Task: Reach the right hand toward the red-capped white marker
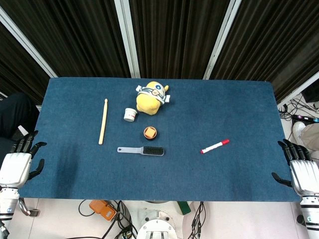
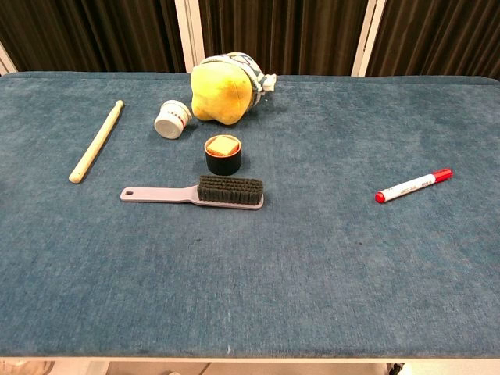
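Observation:
The red-capped white marker (image 1: pixel 215 146) lies flat on the blue table cover, right of centre, its cap pointing up and to the right; in the chest view the marker (image 2: pixel 413 186) sits at the right side. My right hand (image 1: pixel 297 166) hovers at the table's right edge, fingers spread, holding nothing, well to the right of the marker. My left hand (image 1: pixel 20 161) is at the left edge, fingers apart and empty. Neither hand shows in the chest view.
A grey brush (image 1: pixel 141 150), a small black pot with an orange top (image 1: pixel 150 132), a white jar (image 1: pixel 130 115), a yellow plush toy (image 1: pixel 151 97) and a wooden stick (image 1: pixel 103 128) lie left of centre. The blue table cover (image 1: pixel 239 109) spans the table.

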Available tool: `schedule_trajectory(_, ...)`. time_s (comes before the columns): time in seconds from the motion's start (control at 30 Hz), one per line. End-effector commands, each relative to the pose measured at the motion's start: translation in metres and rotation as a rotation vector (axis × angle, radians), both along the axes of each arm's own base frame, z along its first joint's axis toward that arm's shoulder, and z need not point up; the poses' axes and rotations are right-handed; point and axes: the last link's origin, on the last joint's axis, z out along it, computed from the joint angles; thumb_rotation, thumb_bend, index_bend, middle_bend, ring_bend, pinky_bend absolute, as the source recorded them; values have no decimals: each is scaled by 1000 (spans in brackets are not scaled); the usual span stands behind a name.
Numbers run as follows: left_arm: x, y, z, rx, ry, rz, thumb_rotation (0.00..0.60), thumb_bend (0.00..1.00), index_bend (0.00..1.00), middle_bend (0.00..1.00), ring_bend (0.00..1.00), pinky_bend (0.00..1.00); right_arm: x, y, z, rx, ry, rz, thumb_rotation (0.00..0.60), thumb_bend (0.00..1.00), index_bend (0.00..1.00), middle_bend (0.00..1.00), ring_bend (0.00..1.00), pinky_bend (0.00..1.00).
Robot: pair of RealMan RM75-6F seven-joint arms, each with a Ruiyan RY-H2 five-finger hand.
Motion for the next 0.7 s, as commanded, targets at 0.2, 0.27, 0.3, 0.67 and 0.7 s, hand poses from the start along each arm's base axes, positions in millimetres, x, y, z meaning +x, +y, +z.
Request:
schedule_trajectory(0.2, 0, 0, 0, -1, 7, -3, 600, 431, 259, 0, 0, 118, -1, -1, 0, 3, -3, -4, 600, 263, 176, 142, 173, 171)
schedule_trajectory(0.27, 0, 0, 0, 0, 8, -4, 600, 431, 259, 0, 0, 118, -2, -1, 0, 3, -6, -5, 600, 262, 178, 142, 173, 171)
schedule_trajectory(0.3, 0, 0, -1, 0, 8, -3, 600, 432, 259, 0, 0, 118, -3, -1, 0, 3, -9, -6, 600, 262, 179, 142, 173, 171)
schedule_trajectory(0.67, 2, -2, -1, 8, 20, -8, 600, 432, 259, 0, 0, 117, -28, -30, -20, 79, -62, -41, 600, 264, 223, 142, 173, 171)
schedule_trajectory(0.7, 2, -2, -1, 7, 18, -6, 600, 433, 259, 0, 0, 117, -30, -35, -22, 88, -68, -43, 600, 263, 232, 142, 173, 171)
